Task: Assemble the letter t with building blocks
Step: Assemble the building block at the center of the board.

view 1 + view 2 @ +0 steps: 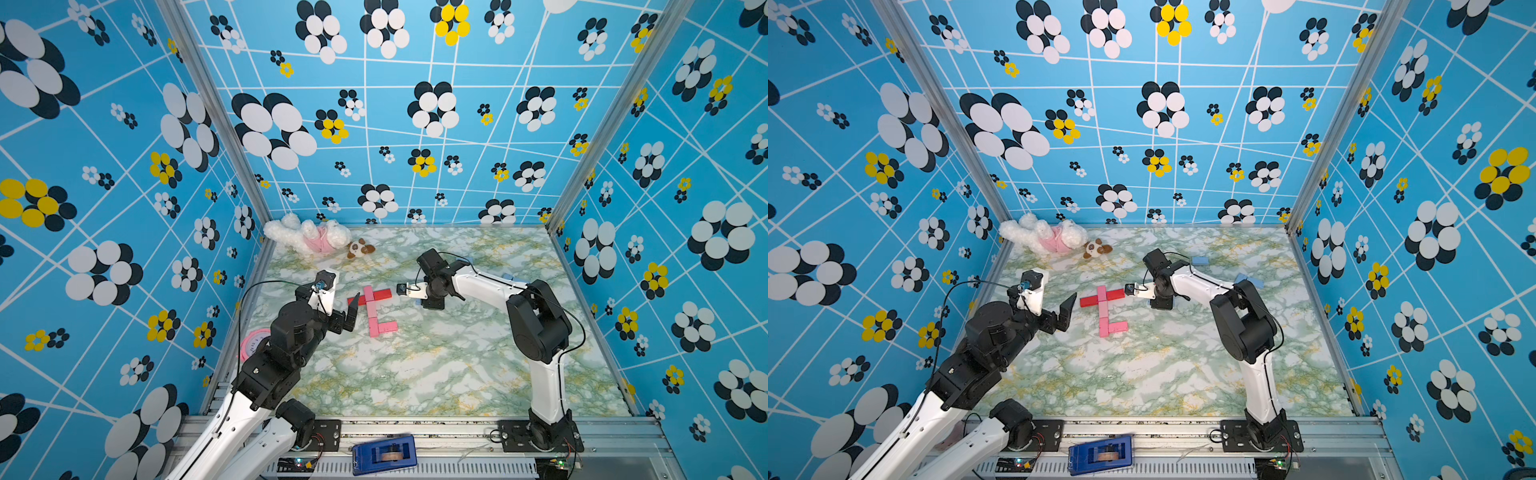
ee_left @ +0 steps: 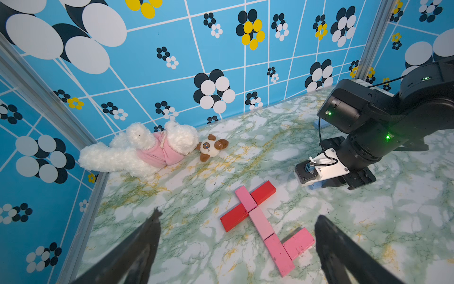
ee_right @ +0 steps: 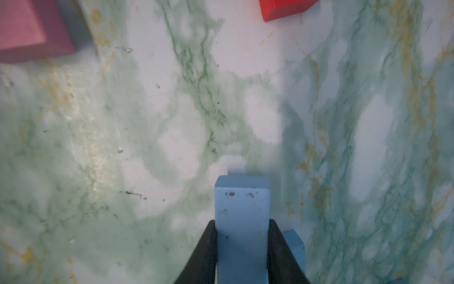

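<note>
Now, starting at the left edge of the table (image 1: 415,374): spotting a pink alarm clock (image 1: 252,347) half hidden behind the left arm. Farther back, in the left rear corner, seeing a white-and-pink plush toy (image 1: 307,237) lying on its side, with a small brown-and-white plush dog (image 1: 360,248) touching it on the right.

Next, noting the left gripper (image 2: 238,214) hovering high just left of the figure, with its fingers (image 2: 145,241) spread wide apart and gripping nothing.

Then finding the building blocks (image 1: 371,309) near the table's middle. Counting three pink blocks (image 1: 1104,309) lying end to end in a column, and a fourth pink block (image 1: 1118,327) jutting rightward from the column's near end and touching it. Seeing a left red block (image 1: 1090,301) and a right red block (image 1: 1115,294) flanking the column's far block, both touching the pink and making a crossbar.

Just right of that crossbar, noting the right gripper (image 3: 242,222) pointing downward, with its fingers (image 3: 206,248) clamped on a light blue block (image 3: 242,201). Not being able to tell whether that block's end is touching the table.

Lastly, behind the right arm, noticing spare light blue blocks (image 1: 1200,261) lying flat, well apart from the figure.
</note>
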Controlling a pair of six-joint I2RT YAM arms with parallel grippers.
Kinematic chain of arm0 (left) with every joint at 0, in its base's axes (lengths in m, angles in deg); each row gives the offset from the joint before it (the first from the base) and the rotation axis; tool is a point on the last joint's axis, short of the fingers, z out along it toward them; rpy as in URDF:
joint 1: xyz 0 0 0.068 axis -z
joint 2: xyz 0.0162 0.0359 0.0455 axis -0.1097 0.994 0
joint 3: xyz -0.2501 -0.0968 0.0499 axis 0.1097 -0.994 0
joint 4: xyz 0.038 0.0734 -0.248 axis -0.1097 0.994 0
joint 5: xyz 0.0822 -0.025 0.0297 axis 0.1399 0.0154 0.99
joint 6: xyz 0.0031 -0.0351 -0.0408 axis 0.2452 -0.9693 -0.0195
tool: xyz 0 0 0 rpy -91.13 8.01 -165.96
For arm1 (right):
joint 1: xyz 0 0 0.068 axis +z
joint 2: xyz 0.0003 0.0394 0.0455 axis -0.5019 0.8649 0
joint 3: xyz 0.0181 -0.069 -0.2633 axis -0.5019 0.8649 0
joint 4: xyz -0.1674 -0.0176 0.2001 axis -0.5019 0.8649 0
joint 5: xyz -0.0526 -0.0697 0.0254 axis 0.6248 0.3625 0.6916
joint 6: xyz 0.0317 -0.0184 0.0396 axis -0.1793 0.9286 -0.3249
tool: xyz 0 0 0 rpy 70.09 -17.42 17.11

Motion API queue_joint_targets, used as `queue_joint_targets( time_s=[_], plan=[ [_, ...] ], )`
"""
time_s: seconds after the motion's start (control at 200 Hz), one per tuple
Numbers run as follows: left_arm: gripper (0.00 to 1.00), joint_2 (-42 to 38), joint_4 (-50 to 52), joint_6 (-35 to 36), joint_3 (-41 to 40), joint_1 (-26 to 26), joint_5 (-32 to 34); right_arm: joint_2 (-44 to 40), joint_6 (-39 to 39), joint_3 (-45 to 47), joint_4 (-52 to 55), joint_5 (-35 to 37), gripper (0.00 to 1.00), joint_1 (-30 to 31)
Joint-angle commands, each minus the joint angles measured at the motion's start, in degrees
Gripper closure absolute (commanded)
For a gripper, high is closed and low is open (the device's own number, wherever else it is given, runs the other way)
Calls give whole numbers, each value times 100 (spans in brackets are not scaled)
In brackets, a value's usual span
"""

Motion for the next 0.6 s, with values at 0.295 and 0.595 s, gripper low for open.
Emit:
queue_joint_targets(
  time_s=[0.295, 0.595],
  plan=[
    [1, 40, -76, 55, -48, 24, -41, 204, 65, -93, 146, 108, 69, 64],
    [1, 49, -67, 56, -48, 27, -59, 231, 78, -126, 160, 183, 60, 64]
  ],
)
